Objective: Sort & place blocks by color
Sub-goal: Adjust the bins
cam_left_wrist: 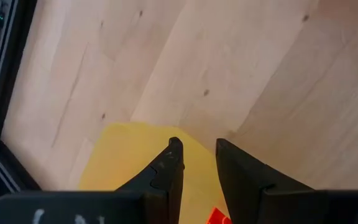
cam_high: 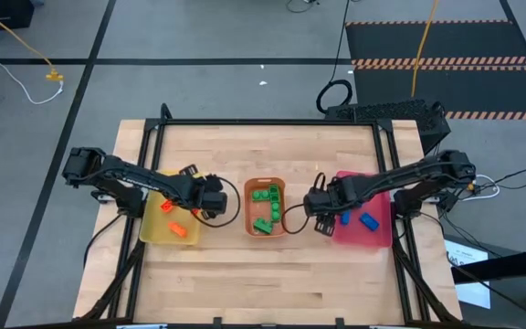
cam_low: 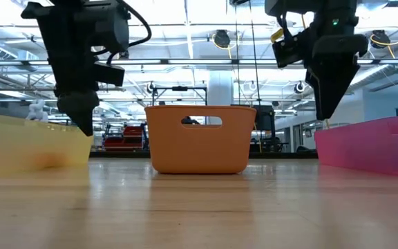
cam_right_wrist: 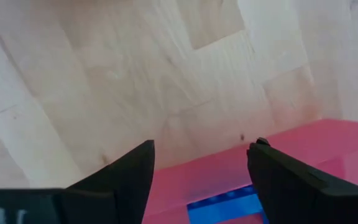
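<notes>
Right claw (cam_right_wrist: 201, 165) over the near-left corner of the pink tray (cam_high: 377, 233), fingers spread, nothing held; blue blocks (cam_high: 369, 220) in the tray below. Left claw (cam_left_wrist: 197, 155) over the yellow tray (cam_high: 153, 230), fingers slightly parted, empty; orange blocks (cam_high: 177, 229) inside. Green blocks (cam_high: 265, 194) in the orange tray (cam_high: 248, 206), mid-desk (cam_high: 263, 274).

A gray floor (cam_high: 199, 37) was seen around the wood table (cam_high: 263, 274), with dark lines (cam_high: 99, 41) marked across it. A yellow cord (cam_high: 21, 50) and a white cord (cam_high: 35, 91) were laid on the floor. Black mats (cam_high: 436, 41) with striped edges were set at one side. In the low view, a big hall was seen behind, lit by bright ceiling lights (cam_low: 185, 14), with red racks (cam_low: 126, 135) far off.
</notes>
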Controlling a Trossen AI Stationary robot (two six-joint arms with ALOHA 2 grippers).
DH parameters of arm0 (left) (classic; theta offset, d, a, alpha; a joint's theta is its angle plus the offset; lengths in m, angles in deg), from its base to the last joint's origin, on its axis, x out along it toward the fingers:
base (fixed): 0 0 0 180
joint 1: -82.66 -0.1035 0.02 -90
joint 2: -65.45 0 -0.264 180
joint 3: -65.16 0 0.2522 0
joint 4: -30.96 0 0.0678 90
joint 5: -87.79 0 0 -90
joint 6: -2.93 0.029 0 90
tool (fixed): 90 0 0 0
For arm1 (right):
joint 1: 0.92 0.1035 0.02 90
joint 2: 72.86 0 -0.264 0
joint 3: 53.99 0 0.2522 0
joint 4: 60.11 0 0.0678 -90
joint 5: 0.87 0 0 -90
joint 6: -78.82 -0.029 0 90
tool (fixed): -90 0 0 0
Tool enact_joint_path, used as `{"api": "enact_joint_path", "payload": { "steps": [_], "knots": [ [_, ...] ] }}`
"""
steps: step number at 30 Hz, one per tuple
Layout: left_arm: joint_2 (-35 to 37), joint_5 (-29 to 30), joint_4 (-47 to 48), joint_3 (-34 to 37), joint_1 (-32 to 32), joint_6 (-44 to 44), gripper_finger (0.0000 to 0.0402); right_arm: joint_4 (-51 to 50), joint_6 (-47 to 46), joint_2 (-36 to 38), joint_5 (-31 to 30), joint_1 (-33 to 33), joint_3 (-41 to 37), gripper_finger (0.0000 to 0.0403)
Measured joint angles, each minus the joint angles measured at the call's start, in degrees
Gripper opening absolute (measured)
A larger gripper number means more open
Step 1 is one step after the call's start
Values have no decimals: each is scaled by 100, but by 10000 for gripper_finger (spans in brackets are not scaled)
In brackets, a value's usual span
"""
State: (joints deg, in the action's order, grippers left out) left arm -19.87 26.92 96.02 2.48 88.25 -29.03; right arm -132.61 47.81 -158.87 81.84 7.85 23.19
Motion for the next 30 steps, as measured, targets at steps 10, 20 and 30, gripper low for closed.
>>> {"api": "enact_joint_path", "payload": {
  "steps": [10,20,30],
  "knots": [
    [99,432,105,2,-105,128,97,64,115,16,-7,116,4,240],
    [908,439,-1046,0,208,998,97,325,707,185,-61,105,7,240],
    [1419,432,-1384,-2,564,989,97,342,-21,325,74,158,-305,240]
  ]
}}
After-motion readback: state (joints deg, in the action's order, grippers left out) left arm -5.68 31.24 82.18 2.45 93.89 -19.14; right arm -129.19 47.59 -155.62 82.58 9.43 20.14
